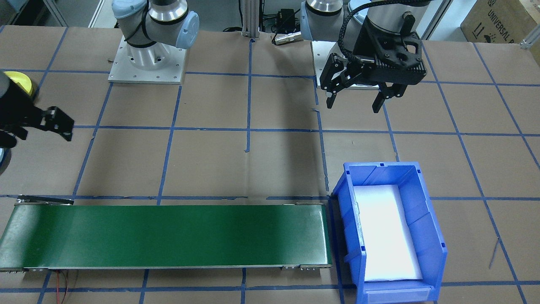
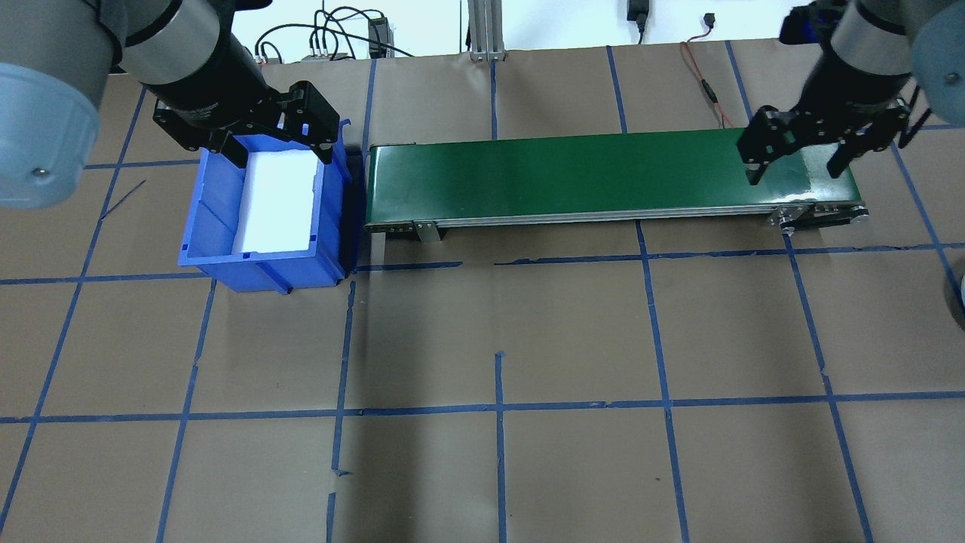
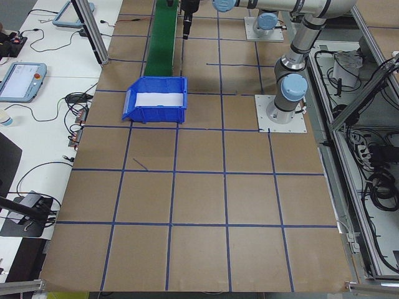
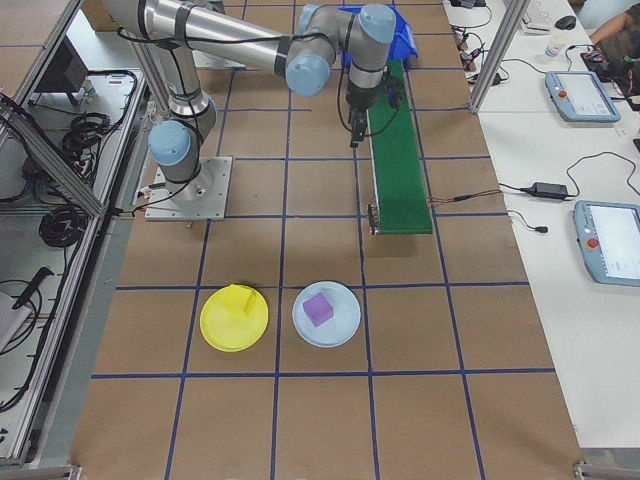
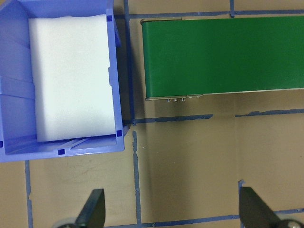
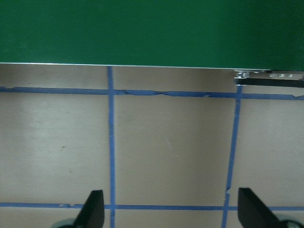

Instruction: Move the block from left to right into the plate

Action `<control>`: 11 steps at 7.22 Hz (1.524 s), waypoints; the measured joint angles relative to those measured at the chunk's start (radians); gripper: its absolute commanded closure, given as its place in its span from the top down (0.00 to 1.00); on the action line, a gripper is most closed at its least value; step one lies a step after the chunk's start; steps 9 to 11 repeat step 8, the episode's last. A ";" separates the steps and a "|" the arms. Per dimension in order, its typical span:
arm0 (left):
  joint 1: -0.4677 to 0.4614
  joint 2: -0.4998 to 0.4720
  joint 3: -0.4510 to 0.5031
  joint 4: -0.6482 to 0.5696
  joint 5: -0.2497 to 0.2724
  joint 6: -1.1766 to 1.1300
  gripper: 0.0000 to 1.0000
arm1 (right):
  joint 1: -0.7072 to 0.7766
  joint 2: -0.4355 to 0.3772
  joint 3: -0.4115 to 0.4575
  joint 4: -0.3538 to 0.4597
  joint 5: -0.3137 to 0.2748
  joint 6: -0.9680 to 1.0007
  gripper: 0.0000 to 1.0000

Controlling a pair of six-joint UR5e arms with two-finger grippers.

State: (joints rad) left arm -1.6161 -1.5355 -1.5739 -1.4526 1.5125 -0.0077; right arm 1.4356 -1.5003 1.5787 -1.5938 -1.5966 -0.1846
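Left pincer (image 2: 275,143) hangs over bare table beside the blue bin (image 2: 203,226), jaws spread wide, nothing held. The wrist view looks straight down on the bin's white foam liner (image 5: 73,78), which is bare: no block in it.

Right pincer (image 2: 799,154) also gaping and empty, above the bare table beside the green conveyor belt (image 2: 573,177). My reading: it is on the move, not waiting. Belt surface bare in every view.

The only block in sight is a purple block (image 4: 318,309), already sitting on the pale blue plate (image 4: 340,330), well apart from both arms at the right end of the counter (image 4: 450,390). A yellow plate (image 4: 220,330) lies just beside it, carrying a small yellow piece I cannot identify.

Count: two arms, two pincers, one bin, one belt, two plates, one purple block.

Judgement: either the transfer is finished, or another block is yet to arrive.
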 measured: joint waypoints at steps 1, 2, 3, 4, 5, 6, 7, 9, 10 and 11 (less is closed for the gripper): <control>0.000 0.000 0.000 0.000 0.000 0.000 1.00 | 0.064 -0.005 -0.050 0.050 0.027 0.040 1.00; -0.001 0.000 0.000 0.000 0.000 0.000 1.00 | 0.113 -0.005 -0.092 0.087 0.053 0.075 1.00; -0.001 0.000 0.000 0.000 0.017 0.003 1.00 | 0.151 -0.004 -0.117 0.111 0.084 0.101 1.00; -0.002 0.000 0.001 0.000 0.055 0.010 1.00 | 0.169 -0.003 -0.125 0.119 0.101 0.112 1.00; -0.003 0.000 0.000 0.000 0.080 0.014 1.00 | 0.172 -0.001 -0.128 0.119 0.104 0.116 1.00; -0.003 0.000 -0.001 0.000 0.089 0.016 1.00 | 0.169 0.000 -0.131 0.120 0.099 0.117 1.00; -0.002 0.000 0.000 -0.008 0.087 0.017 1.00 | 0.162 0.002 -0.134 0.138 0.095 0.117 1.00; 0.000 0.000 0.005 -0.036 0.072 0.017 1.00 | 0.152 0.003 -0.137 0.164 0.094 0.117 1.00; 0.000 0.000 0.005 -0.036 0.072 0.017 1.00 | 0.152 0.003 -0.137 0.164 0.094 0.117 1.00; 0.000 0.000 0.005 -0.036 0.072 0.017 1.00 | 0.152 0.003 -0.137 0.164 0.094 0.117 1.00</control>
